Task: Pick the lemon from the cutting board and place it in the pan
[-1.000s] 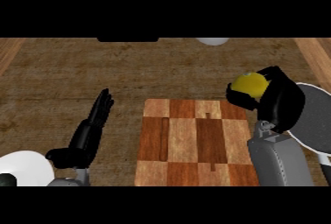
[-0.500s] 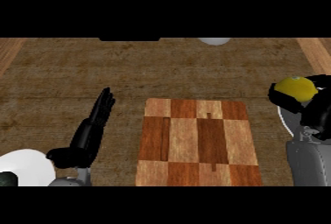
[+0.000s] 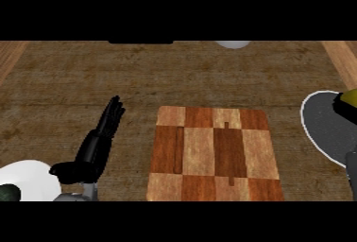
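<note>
head view | left hand [image 3: 97,142] open, resting | lemon [image 3: 349,100] over pan [image 3: 324,127] | right hand partly seen

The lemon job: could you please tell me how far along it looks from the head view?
Done: the cutting board is bare. In hand: the lemon shows at the right edge, over the pan. Left: its release cannot be confirmed, since the right hand is only partly in view. The left hand rests open.
</note>
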{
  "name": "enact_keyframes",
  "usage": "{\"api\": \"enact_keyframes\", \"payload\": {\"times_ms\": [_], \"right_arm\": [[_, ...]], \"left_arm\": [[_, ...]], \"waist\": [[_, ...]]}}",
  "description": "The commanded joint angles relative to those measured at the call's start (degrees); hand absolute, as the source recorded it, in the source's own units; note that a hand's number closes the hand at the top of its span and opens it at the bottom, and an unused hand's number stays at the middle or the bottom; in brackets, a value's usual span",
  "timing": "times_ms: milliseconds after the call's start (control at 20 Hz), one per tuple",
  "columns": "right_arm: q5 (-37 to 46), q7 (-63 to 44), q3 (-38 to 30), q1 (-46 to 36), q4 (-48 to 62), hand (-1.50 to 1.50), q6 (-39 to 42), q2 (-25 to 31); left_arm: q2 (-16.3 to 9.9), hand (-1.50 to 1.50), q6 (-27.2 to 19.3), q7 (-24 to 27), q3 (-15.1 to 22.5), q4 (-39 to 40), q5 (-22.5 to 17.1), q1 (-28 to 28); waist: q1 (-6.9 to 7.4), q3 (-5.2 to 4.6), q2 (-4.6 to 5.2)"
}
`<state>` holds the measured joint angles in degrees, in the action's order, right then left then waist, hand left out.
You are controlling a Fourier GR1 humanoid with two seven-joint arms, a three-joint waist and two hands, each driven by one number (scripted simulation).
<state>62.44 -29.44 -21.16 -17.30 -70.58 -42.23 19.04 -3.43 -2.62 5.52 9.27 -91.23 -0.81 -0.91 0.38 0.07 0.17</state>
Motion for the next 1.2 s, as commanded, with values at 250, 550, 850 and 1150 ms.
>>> {"api": "enact_keyframes", "payload": {"times_ms": [250,550,850,1150], "right_arm": [[-20.8,24.8,-7.4,-7.4,25.9,1.50,-9.7,10.0],[-20.3,16.7,-5.9,-10.8,37.8,-1.50,16.3,13.8],[-28.4,31.0,-12.0,-17.4,48.3,-1.50,16.7,14.1],[-36.8,45.3,-19.5,-17.0,45.5,-1.50,11.1,12.8]], "left_arm": [[1.1,0.00,0.2,0.9,-0.4,2.7,0.7,-1.9],[0.4,0.00,0.9,0.4,0.5,0.5,0.7,-0.8],[0.9,0.00,0.6,0.1,0.4,0.1,0.7,-1.1],[1.0,0.00,1.1,1.9,-0.2,2.5,0.7,-1.5]], "waist": [[0.25,0.04,0.11],[2.06,0.14,0.59],[2.13,0.24,0.78],[1.16,0.23,0.64]]}}
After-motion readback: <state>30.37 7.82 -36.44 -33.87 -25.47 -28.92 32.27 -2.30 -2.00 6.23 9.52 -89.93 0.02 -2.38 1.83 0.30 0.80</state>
